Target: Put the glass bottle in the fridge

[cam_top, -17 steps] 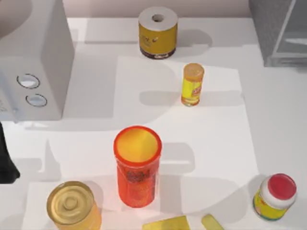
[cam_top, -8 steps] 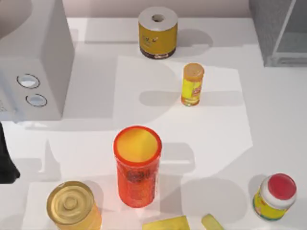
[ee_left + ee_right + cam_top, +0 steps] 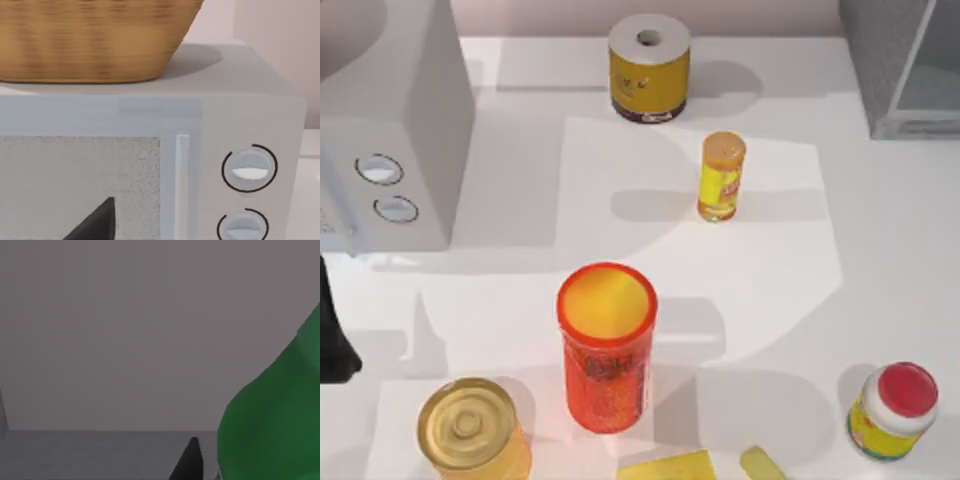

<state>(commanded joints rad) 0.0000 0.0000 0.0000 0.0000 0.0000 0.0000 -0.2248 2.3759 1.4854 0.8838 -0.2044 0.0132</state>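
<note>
Right wrist view had the translucent green glass bottle (image 3: 272, 425) beside the right tool, grip unclear, against grey fridge-like walls; release seemingly remained, fridge (image 3: 905, 65) at two o'clock.

Fridge (image 3: 905, 65) at table (image 3: 880, 240) far right corner; microwave (image 3: 385, 130) far left, basket (image 3: 95, 37) on top. Glass bottle (image 3: 280, 425) close before right wrist camera.

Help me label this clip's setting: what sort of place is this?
Probably a simulated kitchen counter: a white microwave-like box with two dials, a grey fridge at the far right, and food containers like the red-lidded jar.
</note>
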